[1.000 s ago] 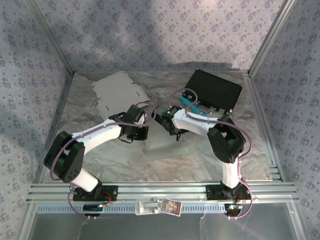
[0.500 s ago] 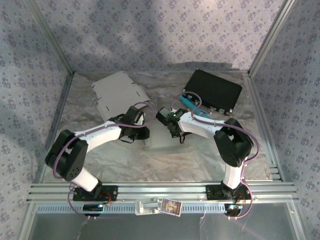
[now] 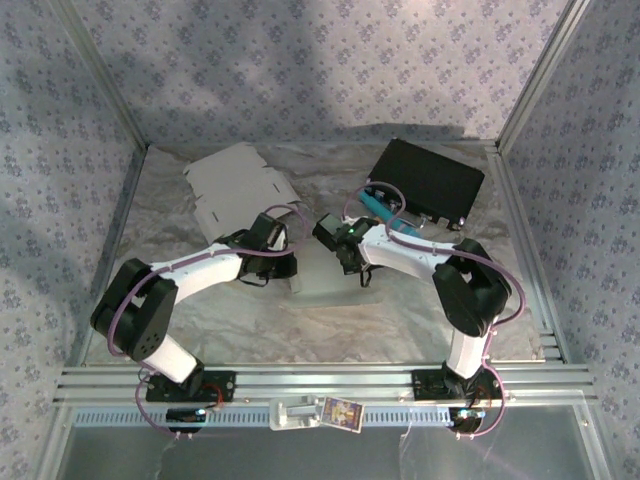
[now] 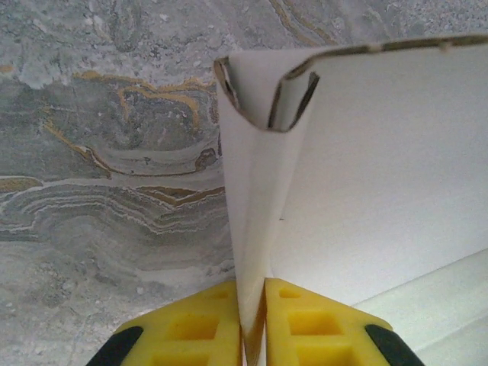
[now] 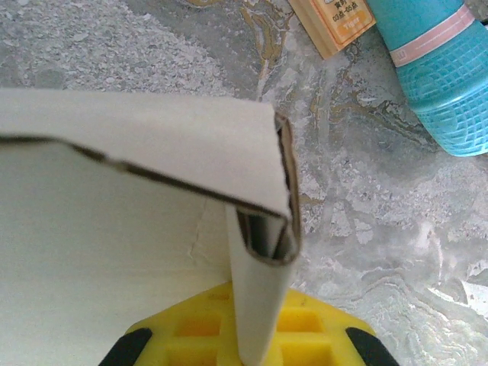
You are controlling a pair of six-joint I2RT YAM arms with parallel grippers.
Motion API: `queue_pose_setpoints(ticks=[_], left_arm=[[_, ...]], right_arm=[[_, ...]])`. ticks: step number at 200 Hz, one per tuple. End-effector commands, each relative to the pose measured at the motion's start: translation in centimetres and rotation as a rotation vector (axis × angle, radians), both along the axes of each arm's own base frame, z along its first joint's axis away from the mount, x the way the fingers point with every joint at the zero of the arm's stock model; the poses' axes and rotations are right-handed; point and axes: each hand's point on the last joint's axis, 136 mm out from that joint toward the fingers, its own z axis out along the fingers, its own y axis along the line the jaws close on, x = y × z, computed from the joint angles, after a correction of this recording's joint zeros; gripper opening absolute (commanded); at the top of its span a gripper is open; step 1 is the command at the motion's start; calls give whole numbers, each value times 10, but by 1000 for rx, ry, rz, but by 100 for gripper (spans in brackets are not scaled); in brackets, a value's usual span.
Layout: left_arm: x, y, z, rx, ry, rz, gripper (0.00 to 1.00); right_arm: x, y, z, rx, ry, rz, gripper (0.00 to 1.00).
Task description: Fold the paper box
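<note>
The white paper box (image 3: 326, 283) lies at mid-table between both grippers, its side walls folded up. My left gripper (image 3: 296, 268) is at the box's left side. In the left wrist view its yellow fingers (image 4: 198, 332) are shut on the doubled-over left wall (image 4: 252, 221), which stands upright and ends in a rolled cardboard edge. My right gripper (image 3: 352, 266) is at the right side. Its yellow fingers (image 5: 191, 335) pinch the folded right wall (image 5: 259, 297), with the box's far wall (image 5: 145, 130) bent across above it.
A flat cardboard blank (image 3: 238, 186) lies at the back left. A black case (image 3: 430, 180) sits at the back right, with a teal object (image 5: 442, 69) and a small tan block (image 5: 335, 23) just in front of it, near my right gripper. Metal frame rails border the table.
Both grippers stayed nearly in place and the box kept about the same shape. The right arm's elbow swung outward to the right.
</note>
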Motion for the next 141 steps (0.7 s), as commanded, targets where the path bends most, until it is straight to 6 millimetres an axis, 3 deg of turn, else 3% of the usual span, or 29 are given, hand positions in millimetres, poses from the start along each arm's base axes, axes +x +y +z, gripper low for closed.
queue_pose_setpoints(ticks=[1,13,25,56,77,141], left_arm=[[2,-2,-5,-6,-13,0,13],[3,-2,-6,-1,-15,2,20],[3,-2,-6,0,-15,4,21],[5,-2,-6,15,-26,8,15],[5,1,-5,53,-42,12,0],[-2,41,-4,341,-105,176,0]], right_arm=[[-5,1,5,-3,-19,18,0],[-5,1,6,2,-22,22,0],[-6,1,5,-1,-25,20,0],[-6,0,9,-1,-41,23,0],[-6,-1,14,-8,-67,18,0],[-14,-9,23,-73,-122,-49,0]])
